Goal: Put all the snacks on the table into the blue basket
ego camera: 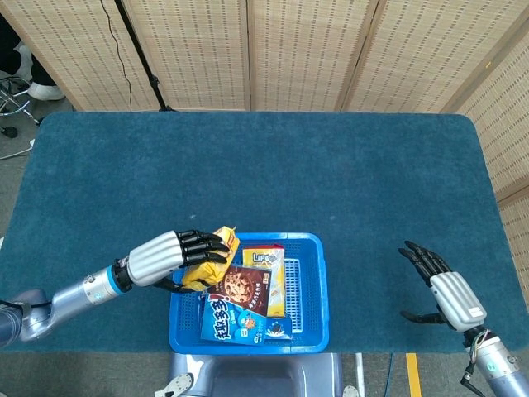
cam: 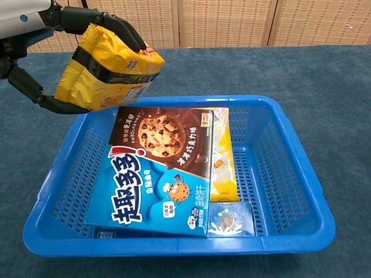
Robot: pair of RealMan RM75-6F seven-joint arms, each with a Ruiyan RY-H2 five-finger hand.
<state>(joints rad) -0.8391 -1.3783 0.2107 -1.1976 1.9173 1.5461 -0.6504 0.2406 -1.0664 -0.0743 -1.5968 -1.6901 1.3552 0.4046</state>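
Observation:
My left hand (ego camera: 169, 257) grips a yellow snack bag (ego camera: 212, 263) and holds it just above the back left corner of the blue basket (ego camera: 310, 248). In the chest view the yellow snack bag (cam: 107, 72) hangs over the basket's far left rim (cam: 87, 110), with black fingers (cam: 116, 29) wrapped over its top. Inside the basket lie a blue cookie box (cam: 156, 179), a yellow Lipo packet (ego camera: 264, 258) and a small blue packet (cam: 231, 220). My right hand (ego camera: 442, 291) hovers open above the table at the front right, holding nothing.
The basket stands at the table's front edge, in the middle. Dark blue cloth (ego camera: 331, 165) covers the table. Folding screens (ego camera: 289, 50) stand behind the table, and a black stand (ego camera: 145, 58) rises at the back left.

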